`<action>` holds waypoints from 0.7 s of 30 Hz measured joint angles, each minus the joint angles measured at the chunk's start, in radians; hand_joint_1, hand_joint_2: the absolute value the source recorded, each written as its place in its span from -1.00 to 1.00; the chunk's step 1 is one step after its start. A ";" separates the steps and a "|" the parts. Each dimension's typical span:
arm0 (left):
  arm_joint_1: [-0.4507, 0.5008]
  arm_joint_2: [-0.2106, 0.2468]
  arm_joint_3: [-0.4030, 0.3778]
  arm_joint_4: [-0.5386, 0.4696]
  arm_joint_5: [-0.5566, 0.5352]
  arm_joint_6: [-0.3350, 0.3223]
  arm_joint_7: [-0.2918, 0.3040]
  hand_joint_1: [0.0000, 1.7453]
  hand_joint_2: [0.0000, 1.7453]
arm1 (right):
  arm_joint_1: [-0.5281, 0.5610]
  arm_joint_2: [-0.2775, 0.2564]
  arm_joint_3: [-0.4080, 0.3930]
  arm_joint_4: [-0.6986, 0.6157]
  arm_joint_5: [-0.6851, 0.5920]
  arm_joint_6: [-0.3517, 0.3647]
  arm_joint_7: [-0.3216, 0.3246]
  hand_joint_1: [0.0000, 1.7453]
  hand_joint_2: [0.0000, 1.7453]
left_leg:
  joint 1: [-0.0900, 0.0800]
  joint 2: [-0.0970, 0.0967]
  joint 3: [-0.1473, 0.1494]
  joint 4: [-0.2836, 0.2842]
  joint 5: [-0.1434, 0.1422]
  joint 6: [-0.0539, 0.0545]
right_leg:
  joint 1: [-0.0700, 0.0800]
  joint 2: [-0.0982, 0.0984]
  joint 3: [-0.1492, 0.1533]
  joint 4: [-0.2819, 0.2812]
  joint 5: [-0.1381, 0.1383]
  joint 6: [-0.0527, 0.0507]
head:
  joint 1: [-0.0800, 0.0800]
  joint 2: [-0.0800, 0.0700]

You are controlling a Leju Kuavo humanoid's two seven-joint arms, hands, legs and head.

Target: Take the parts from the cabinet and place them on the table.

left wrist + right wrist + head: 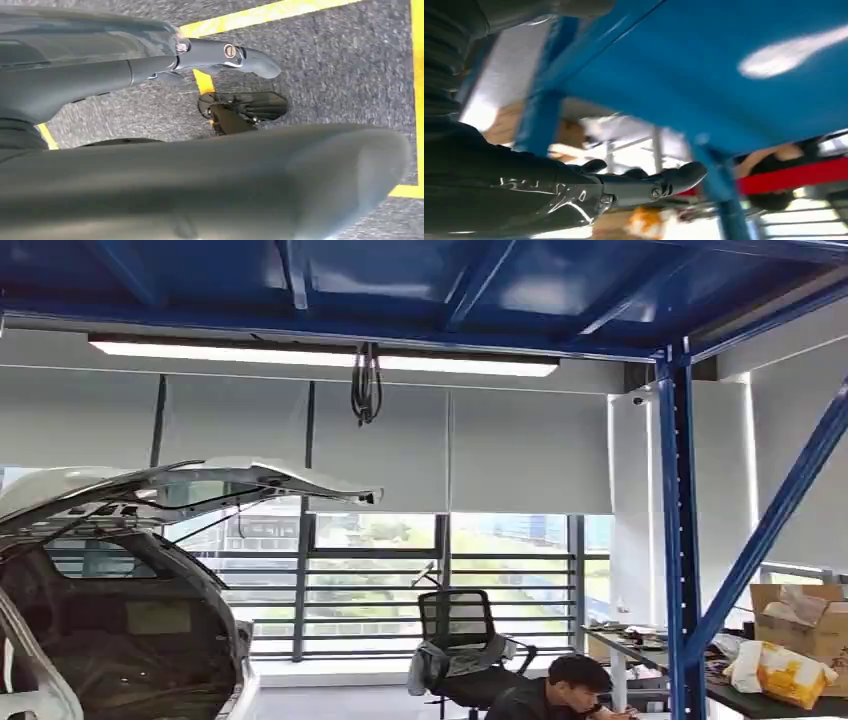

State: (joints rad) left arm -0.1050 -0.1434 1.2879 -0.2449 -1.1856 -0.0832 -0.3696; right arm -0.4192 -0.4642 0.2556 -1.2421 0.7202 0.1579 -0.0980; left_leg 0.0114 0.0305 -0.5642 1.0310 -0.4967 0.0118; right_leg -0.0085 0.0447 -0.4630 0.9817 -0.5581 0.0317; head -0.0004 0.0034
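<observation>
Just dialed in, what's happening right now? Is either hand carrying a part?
Neither hand seems to hold anything. The left hand hangs over grey floor with yellow tape lines, nothing in its fingers. The right hand is raised near the blue frame, apparently empty. The head view looks up past a car's open hatch and a seated person.

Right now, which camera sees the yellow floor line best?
The left wrist view: the yellow floor line is sharp on the grey carpet beyond the left hand. The head view and right wrist view look upward, away from the floor.
</observation>
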 joint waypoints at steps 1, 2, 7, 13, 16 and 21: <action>0.004 0.000 0.000 0.000 0.000 0.000 0.000 -1.00 -1.00 | -0.002 0.003 0.009 0.000 -0.003 -0.001 0.000 -1.00 1.00 | 0.000 -0.013 -0.004 0.000 0.003 0.000 | 0.000 -0.013 0.000 0.000 -0.001 0.000 | 0.000 0.000; 0.010 0.000 0.000 0.000 0.000 0.000 0.000 -1.00 -1.00 | -0.005 0.003 0.014 0.000 -0.005 -0.002 0.001 -1.00 1.00 | 0.000 -0.022 -0.007 0.000 0.004 0.000 | 0.000 -0.022 0.000 0.000 -0.002 0.000 | 0.000 0.000; 0.018 0.002 0.000 0.000 -0.001 0.000 0.000 -1.00 -1.00 | -0.004 0.009 0.050 -0.012 -0.032 -0.010 -0.003 -1.00 1.00 | 0.000 -0.034 -0.014 0.000 0.005 -0.001 | 0.000 -0.035 0.000 0.000 -0.004 0.000 | 0.000 0.000; 0.021 0.002 0.000 0.000 0.006 -0.001 0.000 -1.00 -1.00 | 0.034 0.014 0.037 -0.092 -0.050 -0.085 0.009 -1.00 1.00 | -0.001 -0.035 -0.016 0.000 0.004 -0.001 | -0.001 -0.037 -0.001 -0.002 -0.006 0.000 | 0.000 0.000; 0.023 0.002 0.000 0.000 0.010 0.000 0.000 -1.00 -1.00 | 0.065 0.016 0.000 -0.149 -0.074 -0.094 0.012 -1.00 1.00 | -0.002 -0.036 -0.016 0.000 0.004 -0.001 | -0.002 -0.038 -0.001 -0.002 -0.006 0.001 | 0.000 0.000; 0.027 0.002 0.000 0.000 0.011 0.001 0.000 -1.00 -1.00 | 0.099 -0.002 -0.126 -0.228 -0.204 -0.016 -0.002 -1.00 1.00 | -0.003 -0.036 -0.016 0.000 0.004 0.000 | -0.004 -0.038 -0.001 -0.002 -0.006 0.001 | 0.000 0.000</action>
State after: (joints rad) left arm -0.0779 -0.1419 1.2882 -0.2449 -1.1749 -0.0820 -0.3700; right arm -0.3204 -0.4665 0.1298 -1.4698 0.5163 0.1422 -0.0995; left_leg 0.0081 -0.0055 -0.5801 1.0306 -0.4929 0.0114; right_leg -0.0121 0.0068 -0.4639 0.9797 -0.5645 0.0324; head -0.0008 0.0034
